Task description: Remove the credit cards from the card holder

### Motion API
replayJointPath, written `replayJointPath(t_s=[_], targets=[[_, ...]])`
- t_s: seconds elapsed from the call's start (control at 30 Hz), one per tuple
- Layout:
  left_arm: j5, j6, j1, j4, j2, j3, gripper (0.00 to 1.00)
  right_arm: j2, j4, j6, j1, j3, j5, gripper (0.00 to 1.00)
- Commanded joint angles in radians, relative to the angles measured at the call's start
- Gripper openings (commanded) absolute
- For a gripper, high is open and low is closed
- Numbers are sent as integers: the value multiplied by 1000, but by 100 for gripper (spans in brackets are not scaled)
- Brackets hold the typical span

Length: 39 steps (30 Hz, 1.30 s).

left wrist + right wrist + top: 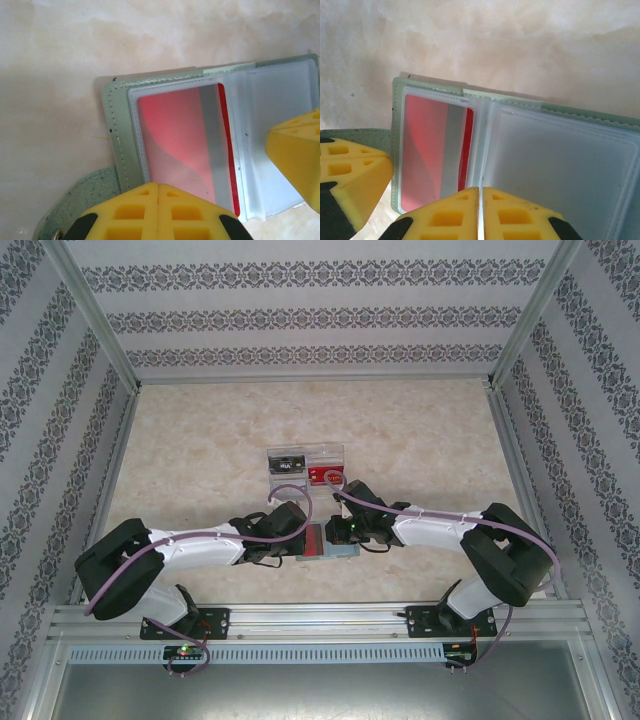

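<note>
Holder: grey-green folding card holder (114, 125) lay open on beige table (75, 50).
Card: red plastic credit card (175, 135) sat in its clear sleeve (280, 115).
Left gripper (158, 192): jaws clenched.
Right gripper (480, 197): jaws slightly open.

Open card holder (335, 548) on marbled table (200, 460), clear tray (305, 468) beyond it

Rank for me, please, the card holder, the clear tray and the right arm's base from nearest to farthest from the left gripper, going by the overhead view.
1. Card holder: just to the right of the left gripper.
2. Clear tray: behind it, toward the back wall.
3. Right arm's base: at the near right edge.
</note>
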Motion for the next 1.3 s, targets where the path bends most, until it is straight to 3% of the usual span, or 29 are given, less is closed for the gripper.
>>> replayJointPath(t_s=[0.0, 0.27, 1.03, 1.27], targets=[[-12, 18, -12, -49, 19, 23, 2, -32, -45, -29, 7, -7, 44, 14], [-8, 13, -13, -40, 35, 17, 2, -95, -125, -73, -16, -36, 153, 16], [3, 20, -29, -28, 65, 39, 6, -39, -68, -56, -37, -94, 122, 12], [11, 32, -30, -20, 68, 48, 13, -42, -68, -53, -37, -96, 118, 12]])
